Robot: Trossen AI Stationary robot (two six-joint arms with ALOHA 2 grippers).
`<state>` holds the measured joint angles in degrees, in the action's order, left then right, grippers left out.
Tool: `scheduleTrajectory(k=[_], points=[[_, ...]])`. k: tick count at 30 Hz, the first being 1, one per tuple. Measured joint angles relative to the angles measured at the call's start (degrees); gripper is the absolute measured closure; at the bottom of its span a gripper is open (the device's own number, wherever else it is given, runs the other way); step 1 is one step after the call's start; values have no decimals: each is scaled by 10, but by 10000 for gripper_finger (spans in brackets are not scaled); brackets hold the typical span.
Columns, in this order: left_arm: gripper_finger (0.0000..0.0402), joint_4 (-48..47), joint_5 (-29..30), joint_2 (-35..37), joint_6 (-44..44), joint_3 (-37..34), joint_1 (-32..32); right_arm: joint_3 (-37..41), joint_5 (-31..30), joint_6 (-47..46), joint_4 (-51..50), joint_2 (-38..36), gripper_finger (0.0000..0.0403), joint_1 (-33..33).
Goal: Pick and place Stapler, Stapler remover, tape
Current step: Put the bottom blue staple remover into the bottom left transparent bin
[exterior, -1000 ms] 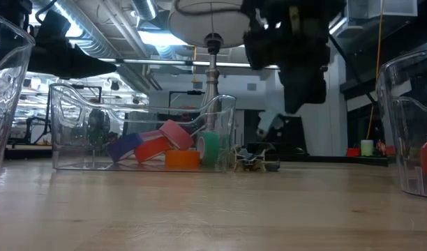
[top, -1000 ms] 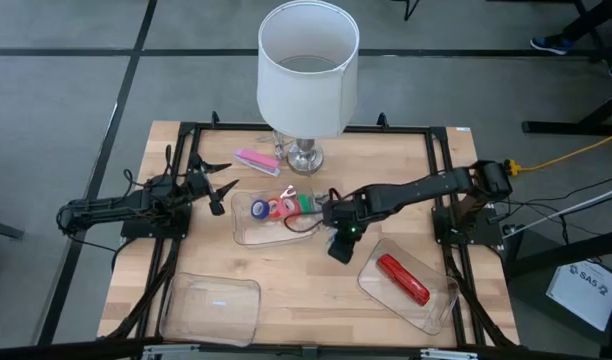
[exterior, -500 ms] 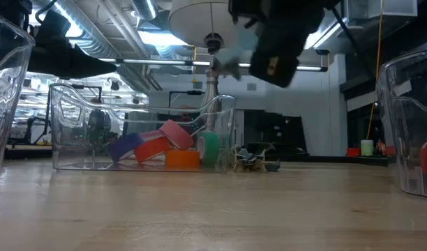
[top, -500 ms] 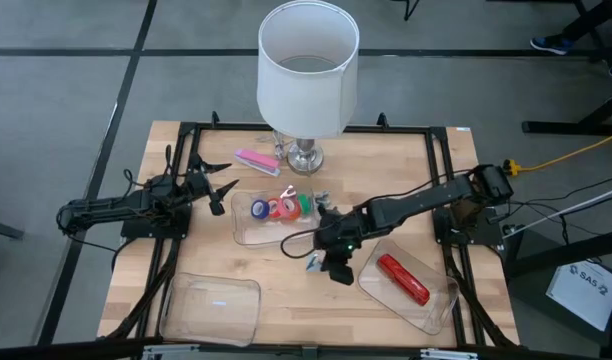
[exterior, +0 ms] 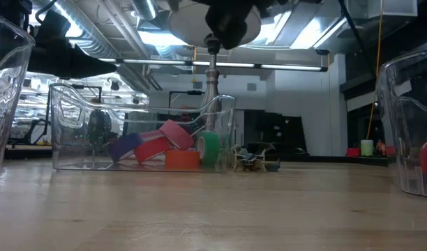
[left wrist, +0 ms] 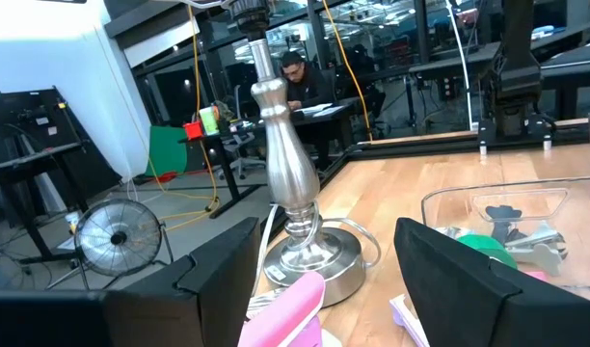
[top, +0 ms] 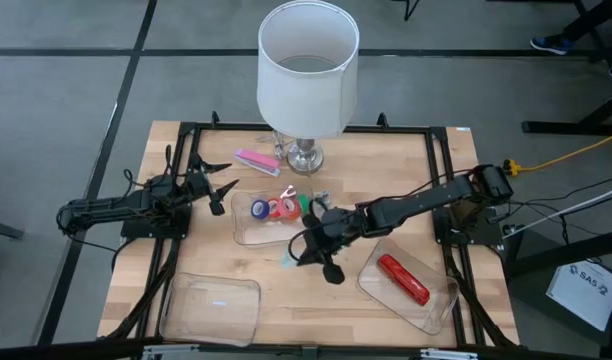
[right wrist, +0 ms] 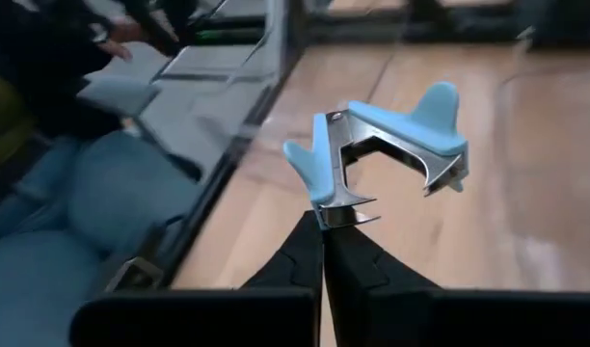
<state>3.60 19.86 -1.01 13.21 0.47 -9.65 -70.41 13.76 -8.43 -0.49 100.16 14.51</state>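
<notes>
Now swung left of the red stapler's tray (top: 441, 300), carrying the blue staple remover (right wrist: 382, 145) pinched in the right gripper (right wrist: 324, 226) above bare table near the empty tray (top: 211, 310); left gripper (top: 221, 190) parked, spread wide.

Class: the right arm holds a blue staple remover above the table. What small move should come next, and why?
Probably carry it on toward the empty clear tray. The right end effector is shut on the staple remover, the tape rolls and red stapler fill the other trays.
</notes>
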Motion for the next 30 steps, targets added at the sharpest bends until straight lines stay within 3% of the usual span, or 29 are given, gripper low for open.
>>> scheduleTrajectory(k=[7, 10, 14, 20, 25, 30], points=[[162, 0, -2, 0, -12, 0, 0, 0, -101, 62, 51, 0, 402, -11], [162, 0, -36, 0, -106, 0, 2, 0, -123, 88, 65, 0, 402, -20], [162, 10, -64, 0, -217, 0, 2, 0, -127, 109, 69, 0, 400, -39], [162, 30, -100, 0, -454, 0, 2, 0, -127, 170, 71, 0, 399, -78], [162, 22, -96, 0, -552, 0, 2, 0, -127, 207, 71, 0, 398, -113], [162, 22, -88, 0, -546, 0, 1, 0, -127, 238, 71, 0, 398, -140]])
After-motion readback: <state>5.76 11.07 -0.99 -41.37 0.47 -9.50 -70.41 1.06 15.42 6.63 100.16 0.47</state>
